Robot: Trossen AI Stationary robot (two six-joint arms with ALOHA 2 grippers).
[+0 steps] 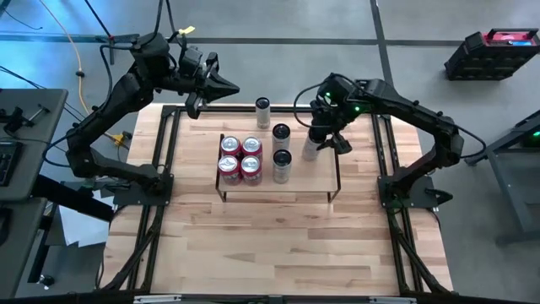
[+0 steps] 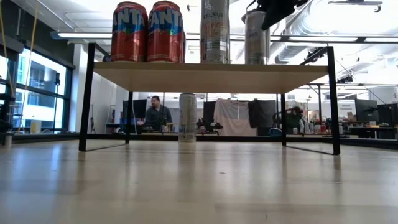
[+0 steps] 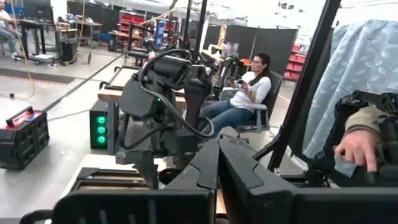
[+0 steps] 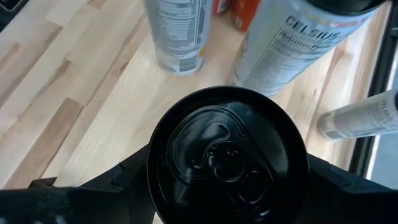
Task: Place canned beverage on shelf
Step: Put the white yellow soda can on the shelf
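Overhead, the right gripper (image 1: 323,138) is holding a slim silver beverage can with a black top (image 4: 227,155) between its fingers, upright at the three o'clock side of the low light-wood shelf on a black wire frame (image 1: 308,171). Four red soda cans (image 1: 240,157) and two more slim cans (image 1: 281,154) are standing on the shelf toward nine o'clock, while another slim can (image 1: 262,112) is waiting on the wooden tabletop (image 1: 270,245) at twelve o'clock. At eleven o'clock the left gripper (image 1: 221,86) is hanging with fingers pressed together.

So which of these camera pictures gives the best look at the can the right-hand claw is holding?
The right wrist view: the held can is large in the picture, black top showing, a finger on each side. The high view shows it small under the right gripper, over the shelf. The low view shows its side. The left wrist view misses it.
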